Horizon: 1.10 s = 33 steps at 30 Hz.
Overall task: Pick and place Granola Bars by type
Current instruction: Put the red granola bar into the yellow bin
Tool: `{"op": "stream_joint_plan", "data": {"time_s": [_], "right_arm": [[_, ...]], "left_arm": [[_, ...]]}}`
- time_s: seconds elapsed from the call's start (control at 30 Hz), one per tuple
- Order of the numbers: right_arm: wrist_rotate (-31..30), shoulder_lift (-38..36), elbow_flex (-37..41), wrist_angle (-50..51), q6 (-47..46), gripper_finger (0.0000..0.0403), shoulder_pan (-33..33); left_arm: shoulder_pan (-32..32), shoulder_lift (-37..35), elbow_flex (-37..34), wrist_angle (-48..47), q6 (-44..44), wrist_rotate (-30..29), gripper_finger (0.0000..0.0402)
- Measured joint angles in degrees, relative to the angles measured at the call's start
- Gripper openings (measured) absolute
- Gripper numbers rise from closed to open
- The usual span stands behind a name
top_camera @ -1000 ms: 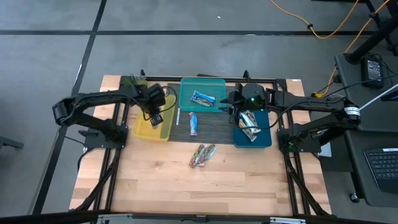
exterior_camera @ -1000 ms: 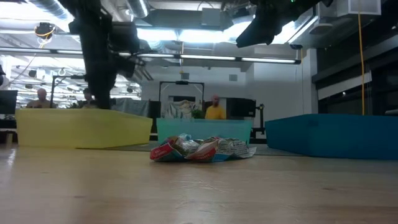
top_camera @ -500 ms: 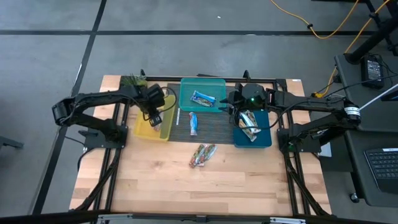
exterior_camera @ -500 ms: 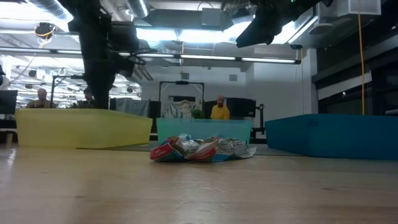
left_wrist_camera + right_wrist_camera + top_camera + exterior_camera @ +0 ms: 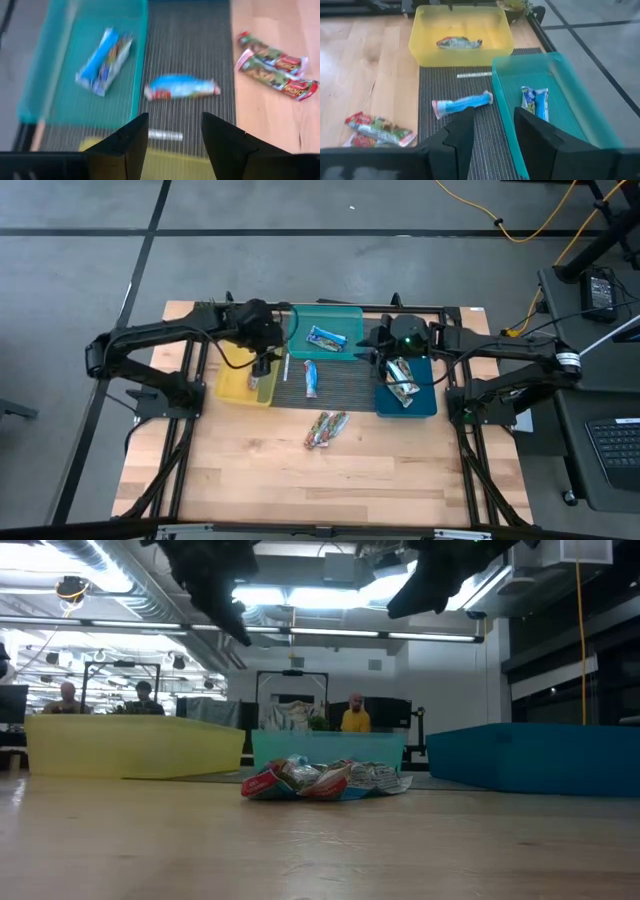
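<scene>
Wooden table carrying a dark ribbed mat, yellow bin, teal bin, blue bin, one blue-white bar on the mat, reddish-brown bars on bare wood.

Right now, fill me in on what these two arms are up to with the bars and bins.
The arms are sorting foil-wrapped granola bars by type. The left gripper hangs empty, jaws open, over the yellow plastic bin, which holds one bar. The right gripper, also open, waits at the dark blue bin. One blue-white bar lies on the dark ribbed mat and two reddish-brown bars on the wooden table.
</scene>
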State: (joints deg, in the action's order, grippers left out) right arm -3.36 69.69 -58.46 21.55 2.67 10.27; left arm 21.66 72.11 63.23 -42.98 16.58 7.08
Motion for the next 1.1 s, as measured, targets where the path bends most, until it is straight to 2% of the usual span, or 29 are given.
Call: {"op": "stream_joint_plan", "data": {"time_s": [0.17, 0.33, 0.5, 0.73, 0.93, 1.1], "right_arm": [[-0.02, -3.05, 0.53, 0.64, 0.82, 0.0143, -0.01], [-0.04, -7.29, 2.97, -1.1, 1.15, 0.0143, 0.38], [-0.04, -10.48, 5.58, -1.21, -1.0, 0.0143, 0.39], [-0.04, -12.76, 9.11, -1.2, -5.16, 0.0143, 0.39], [0.0, -13.36, 9.77, -2.3, -5.49, 0.0143, 0.34], [0.46, -13.34, 9.77, -3.86, -5.41, 0.0143, 0.3]], "left_arm": [[-3.24, 4.19, 1.27, 1.23, 6.85, -1.73, 0.0176], [-7.07, 12.69, 4.46, 0.71, 15.46, -4.63, 0.018], [-10.36, 21.39, 9.63, 1.03, 24.27, -10.37, 0.0191], [-11.66, 30.52, 11.71, 1.47, 35.57, -8.63, 0.0212], [-12.34, 36.19, 11.66, 1.81, 39.28, -8.88, 0.0224], [-13.29, 38.97, 11.66, 5.58, 40.41, -11.36, 0.0226]]}}
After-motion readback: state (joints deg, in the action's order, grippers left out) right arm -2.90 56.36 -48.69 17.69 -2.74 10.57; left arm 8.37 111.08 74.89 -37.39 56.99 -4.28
